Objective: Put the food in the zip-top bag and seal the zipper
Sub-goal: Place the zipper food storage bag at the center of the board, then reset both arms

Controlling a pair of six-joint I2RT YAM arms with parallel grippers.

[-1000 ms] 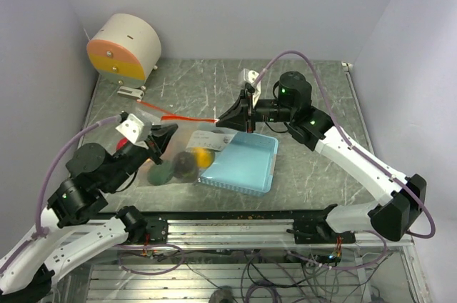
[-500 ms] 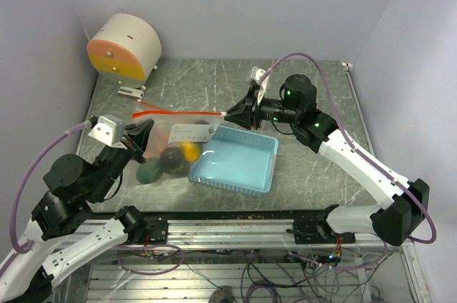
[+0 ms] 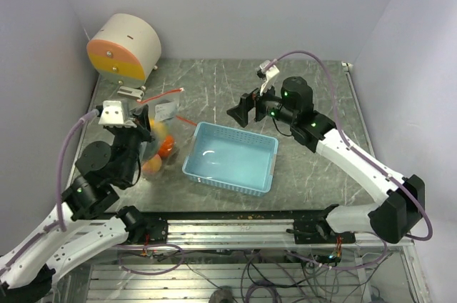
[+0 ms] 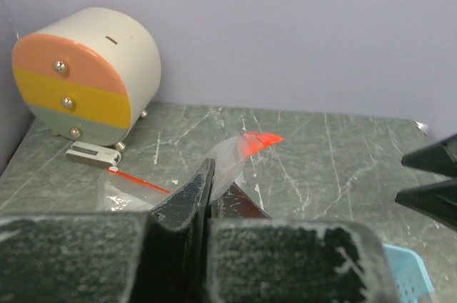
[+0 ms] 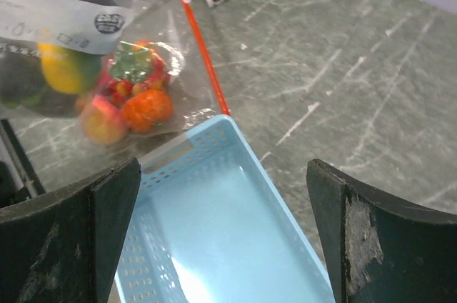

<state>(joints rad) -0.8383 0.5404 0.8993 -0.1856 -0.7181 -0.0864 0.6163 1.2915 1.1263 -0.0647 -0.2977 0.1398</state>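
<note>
The zip-top bag (image 3: pixel 158 144) is clear, with a red zipper (image 5: pixel 203 56) and a white label. Inside it lies the food (image 5: pixel 125 96): an orange piece, a peach, a yellow piece, a red-and-green piece and dark ones. My left gripper (image 3: pixel 145 118) is shut on the bag's top corner by the red zipper end (image 4: pixel 260 138); in the left wrist view the plastic sticks out between the closed fingers (image 4: pixel 193 189). The bag droops beneath that grip. My right gripper (image 3: pixel 239 111) stands wide open over the middle of the basket's far edge, holding nothing and clear of the bag.
A light blue plastic basket (image 3: pixel 265 167) sits mid-table, right of the bag, with nothing in it. A round cream, orange and yellow container (image 3: pixel 125 49) stands at the back left, with a small white clip (image 4: pixel 91 154) in front of it. Walls close in on three sides.
My right gripper opened, let go of the bag's zipper end and drew back. The left gripper carried the bag to the left, off the basket's edge.
</note>
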